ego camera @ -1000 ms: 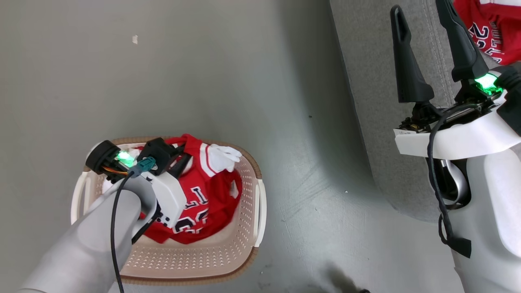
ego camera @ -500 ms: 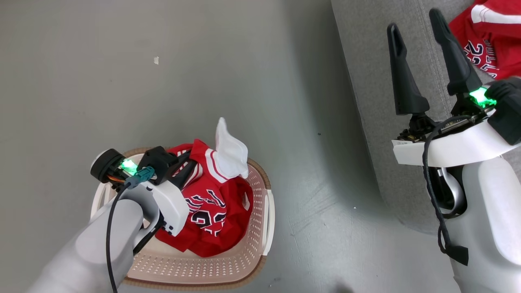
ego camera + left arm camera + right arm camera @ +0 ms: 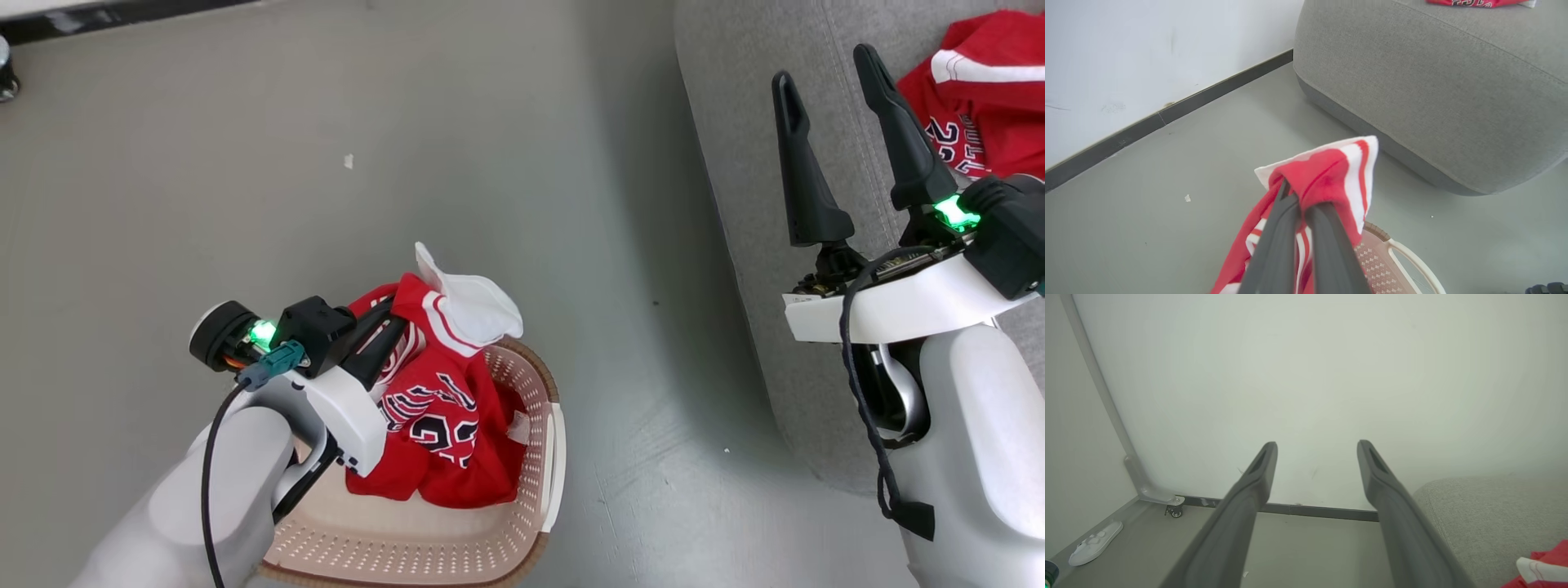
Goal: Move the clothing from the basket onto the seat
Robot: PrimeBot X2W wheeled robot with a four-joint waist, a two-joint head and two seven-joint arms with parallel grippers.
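Note:
A red jersey (image 3: 437,408) with white panels and dark numbers hangs from my left gripper (image 3: 390,322), which is shut on its upper edge above the cream basket (image 3: 424,539). In the left wrist view the dark fingers (image 3: 1278,228) pinch a red and white fold of the jersey (image 3: 1331,175). My right gripper (image 3: 824,69) stands open over the grey sofa (image 3: 751,163), with nothing between its fingers. Another red jersey (image 3: 980,106) lies on the sofa seat at the upper right.
Grey floor (image 3: 408,163) spreads between basket and sofa. A white wall with a dark skirting (image 3: 1167,114) runs behind. A white slipper (image 3: 1094,543) lies by the wall next to a wheeled grey post (image 3: 1147,494).
My left gripper has lifted the red jersey partly out of the basket. The head view has shifted, bringing more of the sofa jersey into it. The right gripper stays open.

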